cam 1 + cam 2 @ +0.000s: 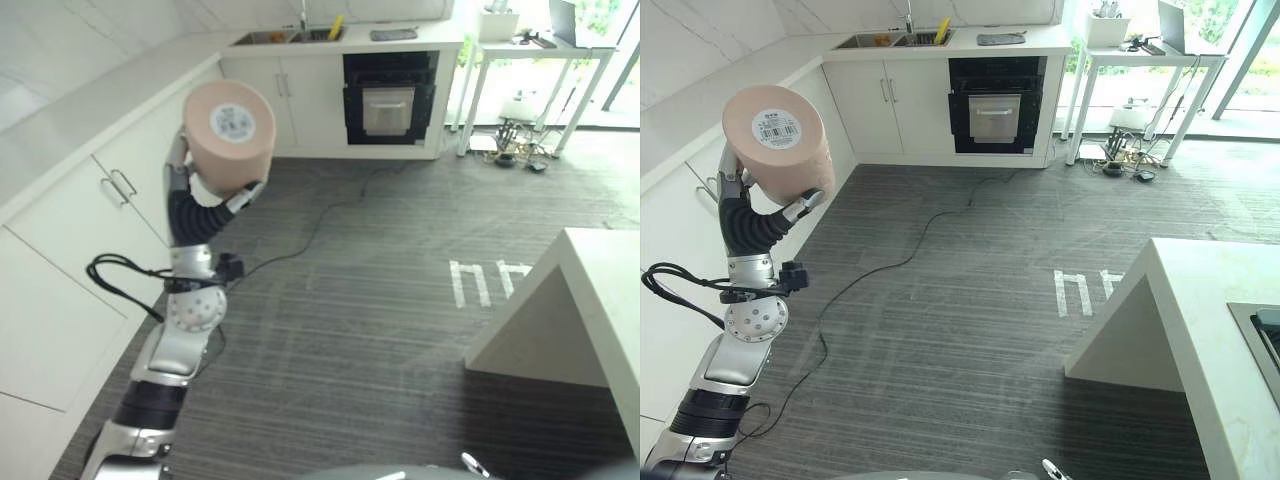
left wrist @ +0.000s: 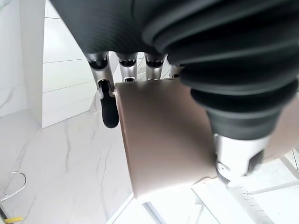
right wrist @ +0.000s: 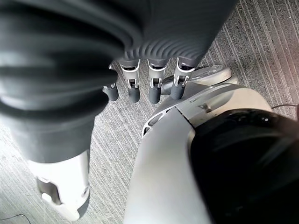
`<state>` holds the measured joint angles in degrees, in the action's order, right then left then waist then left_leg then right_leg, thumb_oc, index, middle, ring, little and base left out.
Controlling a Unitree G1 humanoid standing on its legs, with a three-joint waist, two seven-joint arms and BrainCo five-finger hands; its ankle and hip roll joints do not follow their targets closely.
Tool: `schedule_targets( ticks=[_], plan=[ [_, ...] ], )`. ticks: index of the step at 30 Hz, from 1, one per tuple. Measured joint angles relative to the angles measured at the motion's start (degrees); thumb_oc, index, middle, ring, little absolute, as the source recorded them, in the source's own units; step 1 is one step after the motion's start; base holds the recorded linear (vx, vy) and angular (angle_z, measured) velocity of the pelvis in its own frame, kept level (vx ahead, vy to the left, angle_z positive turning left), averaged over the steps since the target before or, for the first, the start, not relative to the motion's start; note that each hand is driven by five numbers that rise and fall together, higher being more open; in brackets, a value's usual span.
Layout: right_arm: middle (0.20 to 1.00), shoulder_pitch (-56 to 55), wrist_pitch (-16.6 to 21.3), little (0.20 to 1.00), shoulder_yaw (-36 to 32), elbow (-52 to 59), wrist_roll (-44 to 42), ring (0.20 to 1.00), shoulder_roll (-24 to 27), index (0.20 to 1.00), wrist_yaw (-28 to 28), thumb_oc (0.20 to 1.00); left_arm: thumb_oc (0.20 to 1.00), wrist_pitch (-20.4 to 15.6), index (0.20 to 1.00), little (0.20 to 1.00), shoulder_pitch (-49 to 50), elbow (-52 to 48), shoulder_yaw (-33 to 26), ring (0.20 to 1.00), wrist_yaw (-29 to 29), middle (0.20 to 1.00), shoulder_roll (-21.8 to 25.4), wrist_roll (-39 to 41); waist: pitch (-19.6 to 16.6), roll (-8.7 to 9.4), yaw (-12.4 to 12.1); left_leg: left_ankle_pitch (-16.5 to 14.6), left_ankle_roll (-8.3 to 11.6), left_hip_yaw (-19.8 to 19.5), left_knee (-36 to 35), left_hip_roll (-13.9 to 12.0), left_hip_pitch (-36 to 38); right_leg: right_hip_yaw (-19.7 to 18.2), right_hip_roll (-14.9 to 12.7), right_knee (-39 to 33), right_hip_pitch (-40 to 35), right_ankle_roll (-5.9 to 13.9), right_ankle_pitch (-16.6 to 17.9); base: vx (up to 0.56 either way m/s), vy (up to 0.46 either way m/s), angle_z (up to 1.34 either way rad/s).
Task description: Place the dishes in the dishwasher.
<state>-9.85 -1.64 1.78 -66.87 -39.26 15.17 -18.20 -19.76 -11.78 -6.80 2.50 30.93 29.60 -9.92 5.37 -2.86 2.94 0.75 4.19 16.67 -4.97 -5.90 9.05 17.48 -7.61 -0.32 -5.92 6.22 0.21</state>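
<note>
One pink cup within left hand fingers' grasp; right hand fingers relaxed.

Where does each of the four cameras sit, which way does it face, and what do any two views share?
Left eye view: on the head, looking down at the kitchen floor; the left hand holds up a pink cup.
Right eye view: beside it, same scene; shares the cup and oven.
Left wrist view: along that hand, cup close, white cabinets beyond.
Right wrist view: faces the floor; right hand, fingers relaxed.
</note>
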Motion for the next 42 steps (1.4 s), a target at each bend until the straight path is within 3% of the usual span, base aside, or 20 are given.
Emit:
schedule_targets(
  ticks=[4,6,7,8,10,13,17,20,25,28,29,31,32,33,34,37,38,40,42],
  plan=[
    [1.000,-1.81,-0.27,1.000,3.05,3.65,-0.08,1.000,1.14,1.000,-0.27,1.000,0.200,0.00,0.200,0.200,0.53,-0.02,0.01,0.200,-0.02,0.200,-0.36,0.00,-0.79,-0.18,-0.17,0.05,-0.04,-0.25,0.02,-0.38,0.20,0.53,0.72,-1.88,-1.10,-0.72,1.17,0.03,0.023,0.04],
    [1.000,-1.94,-0.21,1.000,3.33,3.76,-1.32,1.000,1.19,1.000,-1.23,1.000,0.200,-0.57,0.200,0.200,0.24,0.18,0.83,0.200,-2.39,0.200,-0.56,2.22,-1.37,0.77,0.23,0.12,0.04,-0.38,0.04,-0.52,0.64,-0.19,1.79,-2.87,-1.84,-0.94,1.44,0.08,0.087,0.00],
    [1.000,-1.64,1.00,1.000,3.28,3.89,-5.00,1.000,0.83,1.000,-0.60,1.000,0.200,-0.76,0.200,0.200,-1.30,0.86,3.31,0.200,-7.35,0.200,-0.82,11.01,-1.35,0.81,0.32,0.10,0.02,-0.49,0.04,-0.36,0.91,-2.70,1.73,-2.57,-1.70,-0.78,1.32,0.11,0.104,-0.08],
    [1.000,1.41,3.32,1.000,3.42,3.20,-6.33,1.000,0.32,1.000,-0.25,1.000,0.200,-0.73,0.200,0.200,-8.71,4.87,11.37,0.200,-11.56,0.200,-2.36,16.80,-1.48,0.91,1.86,-0.11,-0.32,-0.36,0.02,0.15,1.53,-4.73,1.41,-1.51,-1.77,-0.32,0.93,0.08,0.027,-0.28],
    [1.000,5.01,3.82,1.000,4.65,3.21,-6.13,1.000,-0.35,1.000,-0.15,1.000,0.200,-0.21,0.200,0.200,-14.01,4.10,17.37,0.200,-14.33,0.200,-4.72,17.19,-1.71,0.27,5.34,-0.58,-0.71,-0.75,0.02,0.51,2.27,-7.17,1.22,-1.61,-1.69,0.14,0.83,0.08,-0.033,-0.43],
    [1.000,4.04,4.35,1.000,8.59,3.24,0.28,1.000,-0.09,1.000,0.80,1.000,0.200,0.75,0.200,0.200,-13.42,2.78,16.95,0.200,-14.07,0.200,-4.90,17.34,-1.73,-0.20,4.74,-0.52,-0.68,-0.95,0.03,0.09,2.18,-7.26,1.72,-1.75,-1.67,-0.27,1.13,0.01,-0.046,-0.06],
    [1.000,4.09,5.31,1.000,8.58,3.22,1.31,1.000,0.02,1.000,1.37,1.000,0.200,2.39,0.200,0.200,-12.30,2.78,15.31,0.200,-14.05,0.200,-4.83,17.78,-1.75,-0.29,3.59,-0.30,-0.39,-1.54,0.02,-0.44,1.93,-7.06,2.29,-1.99,-1.82,-0.27,1.06,-0.01,-0.049,0.06],
    [1.000,4.44,7.11,1.000,9.61,3.23,6.94,1.000,0.52,1.000,2.40,1.000,0.200,2.43,0.200,0.200,-12.16,2.78,15.15,0.200,-14.10,0.200,-4.78,17.84,-1.77,-0.37,2.77,-0.09,-0.20,-2.18,0.03,-0.73,1.77,-6.41,2.51,-2.22,-2.09,-0.34,1.06,-0.01,-0.069,0.10],
    [1.000,5.34,10.25,1.000,11.38,3.67,9.40,1.000,0.91,1.000,2.99,1.000,0.200,2.43,0.200,0.200,-10.25,2.79,15.15,0.200,-14.15,0.200,-4.79,18.45,-1.78,-0.25,2.14,0.10,0.14,-3.65,1.10,-1.65,0.97,-5.75,3.63,-3.34,-2.99,-0.74,0.70,-0.01,-0.132,0.13],
    [1.000,6.06,10.97,1.000,13.34,6.04,10.09,1.000,1.03,1.000,3.02,1.000,0.200,2.42,0.200,0.200,-10.04,2.85,15.13,0.200,-14.09,0.200,-4.47,18.35,-1.41,0.60,1.27,0.13,0.10,-4.95,6.26,-2.35,-1.94,-6.82,4.31,-3.32,-2.63,-1.74,0.14,-0.01,-0.143,0.10],
    [1.000,6.31,10.93,1.000,13.43,6.72,10.12,1.000,0.78,1.000,3.00,1.000,0.200,2.23,0.200,0.200,-9.90,2.93,15.03,0.200,-14.02,0.200,-4.47,18.22,-1.11,1.28,1.03,0.16,0.28,-5.85,11.39,-2.53,-4.63,-7.96,4.41,-2.01,-1.83,-2.96,-0.70,0.00,-0.136,0.13],
    [1.000,7.33,11.01,1.000,13.44,7.23,10.09,1.000,0.33,1.000,2.72,1.000,0.200,2.20,0.200,0.200,-9.86,2.95,14.85,0.200,-13.70,0.200,-4.02,18.22,0.12,3.45,0.65,1.50,2.25,-8.83,24.42,-2.52,-12.11,-10.57,3.88,2.68,0.82,-5.27,-3.38,0.05,-0.045,0.16],
    [1.000,7.61,11.03,1.000,13.39,7.16,10.07,1.000,0.40,1.000,2.49,1.000,0.200,2.20,0.200,0.200,-9.66,2.96,14.85,0.200,-13.62,0.200,-3.79,18.22,0.71,4.47,0.22,4.24,4.32,-11.17,31.89,-2.57,-16.42,-10.82,3.86,3.20,0.82,-6.09,-3.85,0.11,0.035,0.09],
    [1.000,7.36,11.29,1.000,13.46,6.65,10.08,1.000,0.73,1.000,2.19,1.000,0.200,2.11,0.200,0.200,-9.35,3.03,14.85,0.200,-13.50,0.200,-3.84,18.18,1.08,5.37,-0.62,4.23,4.79,-12.46,34.82,-2.53,-19.01,-11.01,3.63,2.98,0.43,-6.62,-3.77,0.17,0.087,-0.01],
    [1.000,7.19,11.55,1.000,13.45,6.30,10.09,1.000,1.32,1.000,2.06,1.000,0.200,2.02,0.200,0.200,-9.18,3.10,14.78,0.200,-13.21,0.200,-3.68,17.99,1.04,5.12,-0.87,3.50,3.88,-12.29,32.73,-2.60,-19.08,-10.84,4.08,2.95,0.02,-7.07,-3.96,0.28,0.183,-0.07],
    [1.000,6.73,13.01,1.000,13.56,5.57,10.09,1.000,2.16,1.000,0.33,1.000,0.200,-0.73,0.200,0.200,-9.48,5.77,13.66,0.200,-12.94,0.200,-3.23,17.63,1.16,4.36,0.07,2.86,2.82,-8.43,15.56,-3.47,-16.35,-10.13,5.51,2.10,-0.74,-7.40,-4.20,0.36,0.277,-0.11],
    [1.000,6.44,13.51,1.000,14.31,7.40,10.08,1.000,2.41,1.000,0.09,1.000,0.200,-0.73,0.200,0.200,-9.53,8.39,13.66,0.200,-12.82,0.200,-3.24,17.16,1.28,4.41,0.45,3.33,3.16,-8.50,7.42,-5.95,-15.69,-10.10,6.14,1.17,-0.95,-7.27,-3.80,0.37,0.300,-0.10],
    [1.000,5.89,13.86,1.000,15.40,9.61,10.03,1.000,2.82,1.000,0.00,1.000,0.200,-0.64,0.200,0.200,-9.42,10.57,13.76,0.200,-12.81,0.200,-3.29,17.12,1.57,4.57,1.33,3.70,3.61,-8.09,4.47,-8.68,-15.55,-9.54,6.23,0.20,-2.28,-6.96,-3.69,0.39,0.331,0.02],
    [1.000,4.59,14.06,1.000,15.56,12.56,9.66,1.000,3.56,1.000,0.12,1.000,0.200,-0.65,0.200,0.200,-8.91,11.64,13.76,0.200,-12.83,0.200,-3.27,16.82,2.37,4.86,1.56,3.64,3.63,-6.53,5.41,-9.09,-14.34,-9.43,4.46,0.30,-3.90,-5.12,-5.01,0.30,0.270,0.03]
  ],
)
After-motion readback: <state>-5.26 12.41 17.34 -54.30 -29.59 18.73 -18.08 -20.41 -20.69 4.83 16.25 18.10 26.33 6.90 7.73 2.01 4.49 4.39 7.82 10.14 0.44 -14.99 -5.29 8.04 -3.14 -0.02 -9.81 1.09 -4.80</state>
